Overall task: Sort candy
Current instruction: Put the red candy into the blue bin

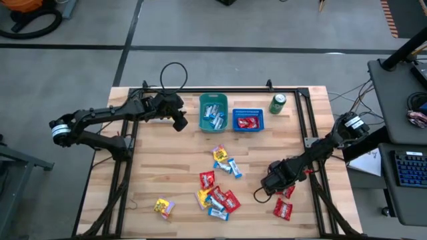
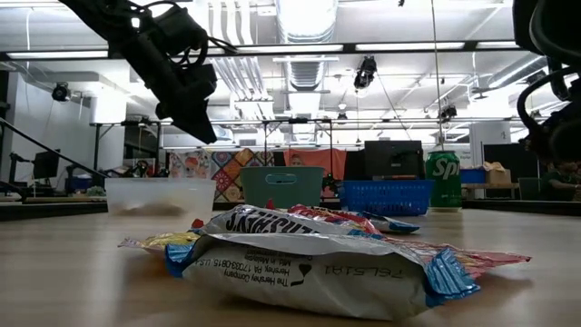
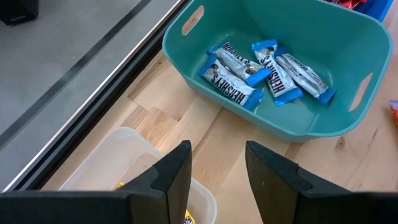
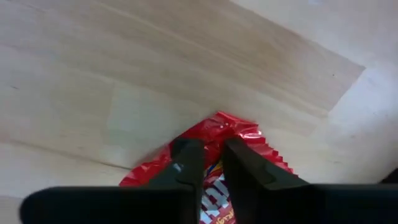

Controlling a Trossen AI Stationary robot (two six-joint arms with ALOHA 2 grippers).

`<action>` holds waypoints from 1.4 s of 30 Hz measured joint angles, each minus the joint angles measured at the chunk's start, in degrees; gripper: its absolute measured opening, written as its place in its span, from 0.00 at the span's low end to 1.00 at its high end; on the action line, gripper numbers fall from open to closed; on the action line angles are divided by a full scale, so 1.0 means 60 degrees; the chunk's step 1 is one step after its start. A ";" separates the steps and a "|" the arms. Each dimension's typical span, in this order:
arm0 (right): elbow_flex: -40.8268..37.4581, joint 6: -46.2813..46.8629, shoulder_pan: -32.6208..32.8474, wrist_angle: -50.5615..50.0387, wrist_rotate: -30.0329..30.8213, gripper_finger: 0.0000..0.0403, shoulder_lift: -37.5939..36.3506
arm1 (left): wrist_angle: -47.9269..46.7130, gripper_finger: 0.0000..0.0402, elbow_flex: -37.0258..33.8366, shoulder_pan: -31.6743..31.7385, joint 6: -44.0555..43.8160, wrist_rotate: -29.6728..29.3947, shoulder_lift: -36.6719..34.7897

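1. The right pincer (image 4: 210, 163) is lowered to the worktop (image 1: 160, 167) near its right front corner and is clenched on a red candy (image 4: 239, 140), whose wrapper is seen between the nearly closed fingers.
2. The left pincer (image 3: 217, 168) is held released, with nothing between its fingers, above a clear bin (image 3: 118, 155) just beside the teal bin (image 1: 213, 112).
3. Light-blue candies (image 3: 264, 71) are contained in the teal bin; red ones are held in the blue basket (image 1: 248, 120).
4. The remaining candy (image 1: 217, 193) is scattered mid-worktop, with one red piece (image 1: 283, 209) lying near the right pincer.
5. A green can (image 1: 277, 103) is placed beside the blue basket.
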 joint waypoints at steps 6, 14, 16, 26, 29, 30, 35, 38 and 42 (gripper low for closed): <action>-0.0014 -0.0299 0.0004 -0.0010 0.0457 0.03 -0.0128 | 0.0001 0.34 0.0000 0.0002 0.0001 -0.0002 0.0000; 0.0150 -0.0429 -0.0009 -0.0055 0.2406 0.02 -0.0667 | 0.0005 0.34 0.0000 -0.0001 -0.0034 0.0001 0.0000; 0.0218 -0.0514 -0.0053 -0.0044 0.2807 0.02 -0.0885 | 0.0012 0.34 0.0000 0.0002 -0.0076 -0.0002 0.0000; 0.0353 -0.1871 -0.0783 0.0004 0.4263 0.02 -0.1961 | 0.0067 0.34 0.0000 -0.0001 -0.0175 0.0001 0.0000; 0.0353 -0.2388 -0.1109 0.0007 0.4263 0.02 -0.2234 | 0.0063 0.34 0.0000 0.0001 -0.0210 0.0001 0.0000; 0.0353 -0.2560 -0.1208 0.0007 0.4264 0.02 -0.2283 | 0.0063 0.34 0.0000 0.0002 -0.0218 0.0001 0.0000; 0.0353 -0.3407 -0.1698 0.0000 0.4032 0.02 -0.2471 | 0.0060 0.34 0.0000 -0.0001 -0.0311 0.0001 0.0000; 0.0353 -0.4580 -0.1903 0.0000 0.3429 0.02 -0.2503 | 0.0056 0.34 0.0000 0.0001 -0.0335 0.0001 0.0000; 0.0353 -0.7385 -0.1882 -0.0034 0.2338 0.02 -0.2489 | 0.0063 0.34 0.0000 -0.0001 -0.0353 0.0001 0.0000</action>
